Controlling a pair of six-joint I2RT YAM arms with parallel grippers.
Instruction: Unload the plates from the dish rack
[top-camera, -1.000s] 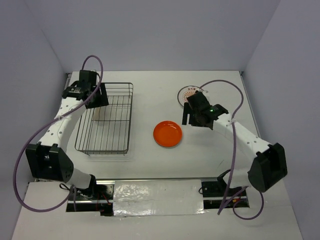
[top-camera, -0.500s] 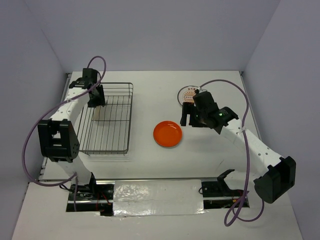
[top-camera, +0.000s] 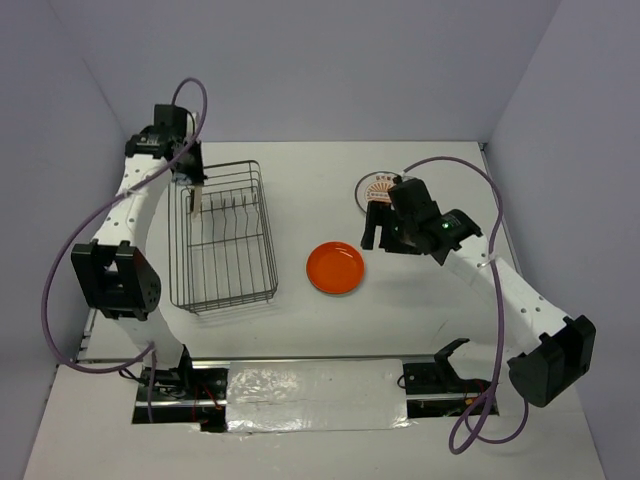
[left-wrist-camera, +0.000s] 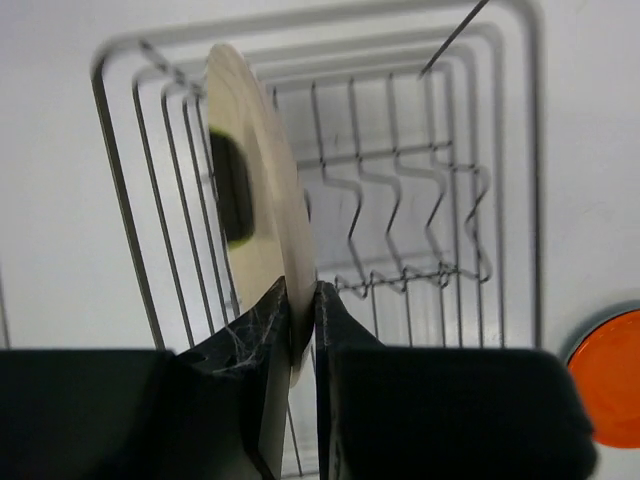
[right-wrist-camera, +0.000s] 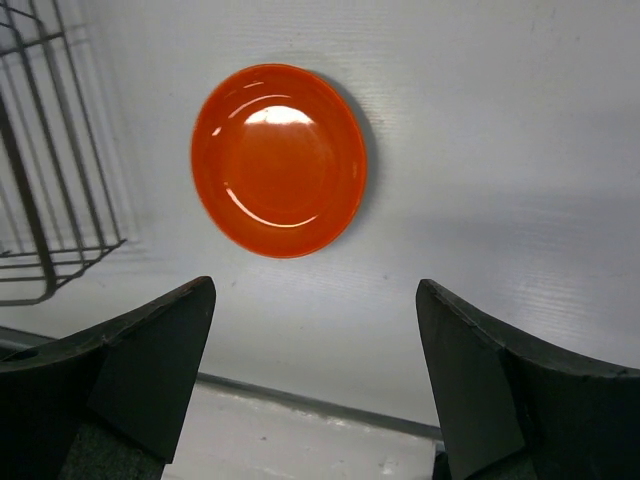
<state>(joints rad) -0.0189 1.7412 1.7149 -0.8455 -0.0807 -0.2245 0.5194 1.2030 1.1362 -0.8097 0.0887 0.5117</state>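
My left gripper (left-wrist-camera: 303, 310) is shut on the rim of a cream-tan plate (left-wrist-camera: 255, 200), which stands on edge in the far left of the silver wire dish rack (left-wrist-camera: 400, 200). From above, that plate (top-camera: 199, 200) shows as a thin sliver under the left gripper (top-camera: 190, 185), with the dish rack (top-camera: 225, 240) around it. No other plates show in the rack. An orange plate (top-camera: 336, 267) lies flat on the table, and a white plate with an orange sunburst (top-camera: 383, 186) lies behind it. My right gripper (top-camera: 383, 240) hangs open above the table near the orange plate (right-wrist-camera: 278, 160), holding nothing.
The rack's corner (right-wrist-camera: 40, 200) shows at the left of the right wrist view. Grey walls close the table at the back and both sides. A foil-covered strip (top-camera: 310, 385) runs along the near edge between the arm bases.
The left gripper has shut on the cream-tan plate. The rack has shifted to the right and looks tipped. The right arm has hardly moved.
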